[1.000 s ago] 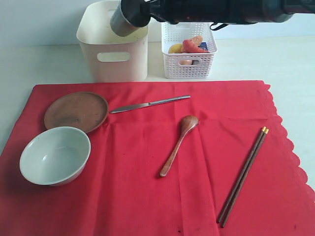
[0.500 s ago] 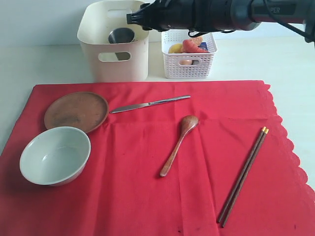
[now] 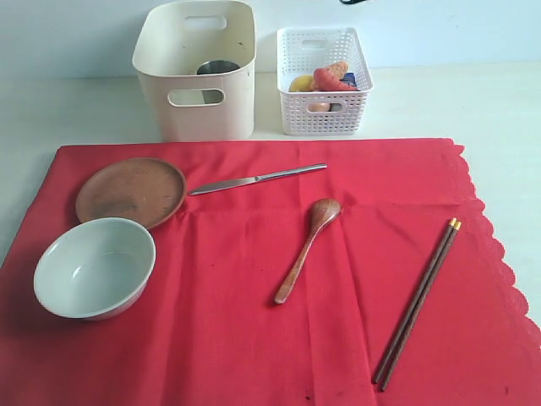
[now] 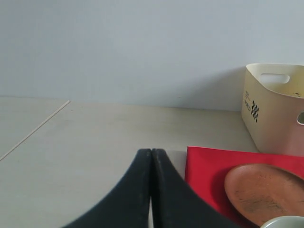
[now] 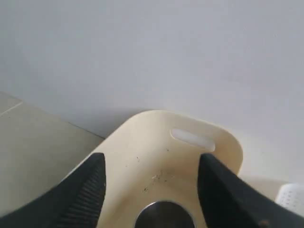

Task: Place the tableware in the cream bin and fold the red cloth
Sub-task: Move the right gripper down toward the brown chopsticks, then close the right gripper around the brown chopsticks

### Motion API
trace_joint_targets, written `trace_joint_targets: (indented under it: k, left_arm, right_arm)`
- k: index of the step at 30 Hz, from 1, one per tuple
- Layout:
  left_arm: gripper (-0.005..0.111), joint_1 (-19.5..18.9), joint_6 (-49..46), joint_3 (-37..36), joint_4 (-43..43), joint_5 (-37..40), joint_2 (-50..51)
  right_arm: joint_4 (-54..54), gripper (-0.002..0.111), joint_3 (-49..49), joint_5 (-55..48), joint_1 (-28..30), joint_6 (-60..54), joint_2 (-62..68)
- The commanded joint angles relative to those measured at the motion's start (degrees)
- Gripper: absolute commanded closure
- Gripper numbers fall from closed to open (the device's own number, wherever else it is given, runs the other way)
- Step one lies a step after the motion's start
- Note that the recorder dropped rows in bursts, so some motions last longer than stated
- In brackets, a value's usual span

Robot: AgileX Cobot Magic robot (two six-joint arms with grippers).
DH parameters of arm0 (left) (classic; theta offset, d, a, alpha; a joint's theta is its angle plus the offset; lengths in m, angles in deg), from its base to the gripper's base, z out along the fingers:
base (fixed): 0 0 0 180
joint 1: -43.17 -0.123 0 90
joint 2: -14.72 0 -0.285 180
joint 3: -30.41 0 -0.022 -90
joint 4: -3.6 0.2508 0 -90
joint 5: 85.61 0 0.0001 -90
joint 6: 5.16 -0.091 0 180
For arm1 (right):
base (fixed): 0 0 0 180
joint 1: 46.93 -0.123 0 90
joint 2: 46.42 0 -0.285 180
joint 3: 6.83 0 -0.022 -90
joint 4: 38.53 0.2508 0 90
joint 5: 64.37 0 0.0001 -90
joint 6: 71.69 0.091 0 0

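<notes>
R: my right gripper (image 5: 151, 190) spread, empty, over bin (image 3: 194, 118); cup (image 5: 164, 216) inside, beneath it | L: left gripper (image 4: 151, 190) clenched, plate (image 4: 263, 192) near | I'd take plate next: left gripper nearer

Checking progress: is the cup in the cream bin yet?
In. The cup sits inside the bin, visible over its front rim; the right wrist view also looks down on it there.

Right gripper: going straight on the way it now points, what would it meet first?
Probably the inner wall of the tall cream plastic bin, just above the round steel cup; depth is unclear.
</notes>
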Motion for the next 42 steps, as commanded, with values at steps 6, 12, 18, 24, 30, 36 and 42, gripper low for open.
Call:
trace_joint_targets:
  k: [6,12,18,24,30,36,42]
  left_arm:
    - [0.106,-0.1,0.4,-0.1,-0.4,-0.1,-0.3]
    - [0.106,-0.1,0.4,-0.1,-0.4,-0.1,-0.3]
    - [0.106,-0.1,0.4,-0.1,-0.4,-0.1,-0.3]
    - [0.106,-0.1,0.4,-0.1,-0.4,-0.1,-0.3]
    - [0.106,-0.1,0.4,-0.1,-0.4,-0.1,-0.3]
    - [0.106,-0.1,0.4,-0.1,-0.4,-0.1,-0.3]
    - [0.106,-0.1,0.4,-0.1,-0.4,-0.1,-0.3]
  right_arm:
    - [-42.8,0.059,0.3,-16.6,-0.1,32.1,-7.7]
    - [-53.5,0.091,0.3,-26.9,-0.1,39.6,-9.9]
    - [-68.7,0.108,0.3,-49.5,-0.1,41.1,-12.6]
    - [-88.3,0.108,-5.1,-55.8,-0.3,59.3,-15.9]
    - [-92.6,0.108,-26.9,-55.8,-0.7,55.4,-22.2]
    - [-107.2,0.068,-43.8,-55.8,-9.2,53.2,-27.2]
    - [-110.4,0.041,-53.7,-45.7,-13.8,44.8,-26.6]
